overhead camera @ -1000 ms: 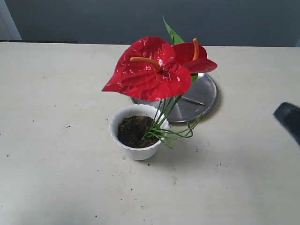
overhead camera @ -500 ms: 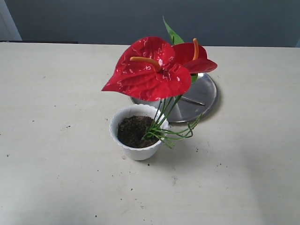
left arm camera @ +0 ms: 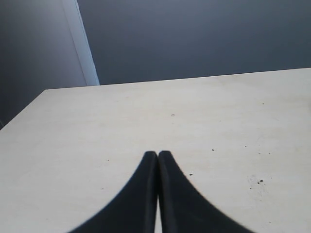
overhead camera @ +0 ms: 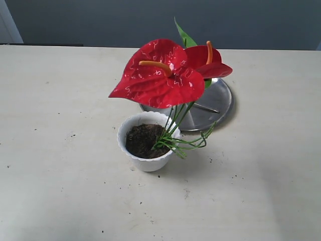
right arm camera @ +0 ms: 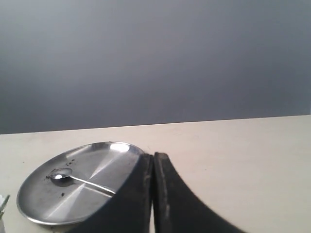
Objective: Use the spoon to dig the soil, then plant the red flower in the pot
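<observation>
The red flower (overhead camera: pixel 160 73) stands with its green stems set into the dark soil (overhead camera: pixel 143 140) of the white pot (overhead camera: pixel 145 161) at the table's middle. Behind it the spoon (overhead camera: pixel 206 108) lies on the steel plate (overhead camera: pixel 220 100); the right wrist view shows the spoon (right arm camera: pixel 80 180) on that plate (right arm camera: pixel 39 204) too. Neither gripper shows in the exterior view. My left gripper (left arm camera: pixel 157 154) is shut and empty over bare table. My right gripper (right arm camera: pixel 153 156) is shut and empty, beside the plate.
Stray soil crumbs (overhead camera: pixel 186 192) dot the pale table (overhead camera: pixel 60 100) around the pot. A dark wall (overhead camera: pixel 100 20) runs behind the table's far edge. Loose stem ends (overhead camera: pixel 198 141) hang over the pot's rim toward the plate.
The dark tip of the right arm, seen at the right edge of the exterior view one second ago, has withdrawn out of that view. The flower and pot have not moved.
</observation>
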Controlling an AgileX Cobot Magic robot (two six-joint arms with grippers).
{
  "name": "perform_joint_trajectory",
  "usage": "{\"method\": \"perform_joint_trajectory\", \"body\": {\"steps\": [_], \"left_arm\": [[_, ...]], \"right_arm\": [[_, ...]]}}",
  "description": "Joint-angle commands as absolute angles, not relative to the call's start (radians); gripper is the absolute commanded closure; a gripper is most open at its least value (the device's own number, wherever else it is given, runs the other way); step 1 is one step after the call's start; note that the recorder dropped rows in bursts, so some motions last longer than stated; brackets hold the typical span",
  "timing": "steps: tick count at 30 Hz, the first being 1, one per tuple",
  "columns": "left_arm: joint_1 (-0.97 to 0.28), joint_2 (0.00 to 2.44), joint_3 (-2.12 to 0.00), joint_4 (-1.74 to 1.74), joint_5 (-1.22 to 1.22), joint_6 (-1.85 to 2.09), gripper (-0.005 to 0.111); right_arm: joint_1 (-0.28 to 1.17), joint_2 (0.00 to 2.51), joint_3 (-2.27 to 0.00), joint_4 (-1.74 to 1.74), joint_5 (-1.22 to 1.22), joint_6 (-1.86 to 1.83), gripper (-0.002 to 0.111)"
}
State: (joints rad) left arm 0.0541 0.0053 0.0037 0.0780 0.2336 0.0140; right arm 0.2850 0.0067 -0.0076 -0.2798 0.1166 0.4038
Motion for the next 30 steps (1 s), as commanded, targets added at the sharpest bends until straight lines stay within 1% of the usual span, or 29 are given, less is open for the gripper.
{"method": "perform_joint_trajectory", "body": {"steps": [1, 5, 30], "left_arm": [[0.047, 0.000, 0.000, 0.070, 0.232, 0.010, 0.106], [0.047, 0.000, 0.000, 0.070, 0.232, 0.010, 0.106], [0.047, 0.000, 0.000, 0.070, 0.232, 0.010, 0.106]], "right_arm": [[0.228, 0.000, 0.000, -0.281, 0.103, 0.404, 0.109], [0.197, 0.000, 0.000, -0.281, 0.103, 0.404, 0.109], [0.197, 0.000, 0.000, -0.253, 0.100, 0.404, 0.109]]}}
